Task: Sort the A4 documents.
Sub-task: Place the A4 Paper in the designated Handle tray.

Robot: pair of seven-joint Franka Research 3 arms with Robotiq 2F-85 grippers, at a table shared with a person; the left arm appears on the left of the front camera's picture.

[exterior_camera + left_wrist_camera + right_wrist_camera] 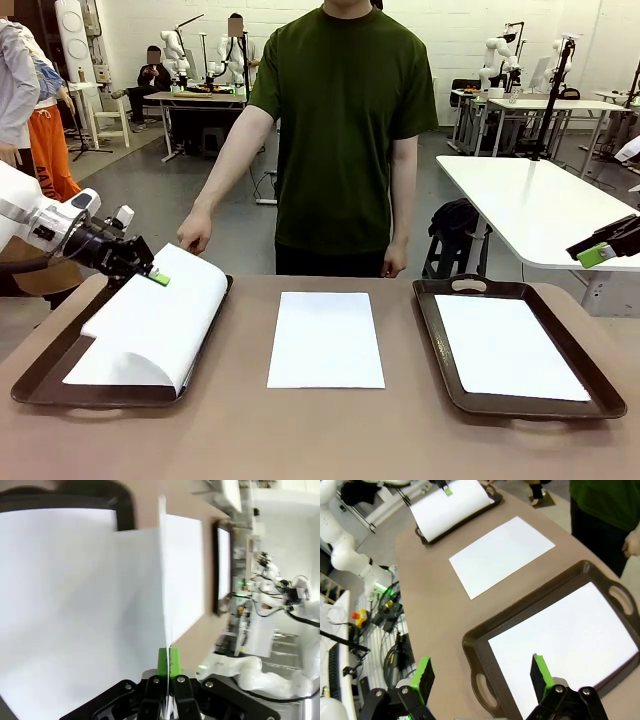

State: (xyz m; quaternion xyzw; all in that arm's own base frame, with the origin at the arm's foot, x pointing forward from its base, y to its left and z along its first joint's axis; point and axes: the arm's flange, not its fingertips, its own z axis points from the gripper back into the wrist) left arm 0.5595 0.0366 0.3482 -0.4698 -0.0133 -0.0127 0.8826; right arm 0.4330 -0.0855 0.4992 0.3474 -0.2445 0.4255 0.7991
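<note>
A white sheet of paper (508, 347) lies flat in the dark brown tray (540, 407) at the near right corner of the tabletop (230, 430). It covers most of the tray floor and leaves a band of brown on every side. The tray is shallow, with rounded corners, a raised rim and a cut-out handle at each short end. The right gripper (481, 659) hangs above it, out past the right edge. Its green-padded fingers are spread wide with nothing between them.

A second flat sheet (326, 338) lies straight on the bare brown tabletop, midway between the two trays and touching neither.

At the near left corner sits a matching tray (90, 399). The sheet (150, 325) in it is bowed upward in a smooth curve. Its near end rests on the tray and its far end is raised. The left gripper (155, 277) is clamped tight on the far left edge of this sheet, and the thin paper is pinched between its green pads. I cannot tell whether more paper lies underneath. A person's hand (193, 235) hangs just beyond the far rim of this tray.
</note>
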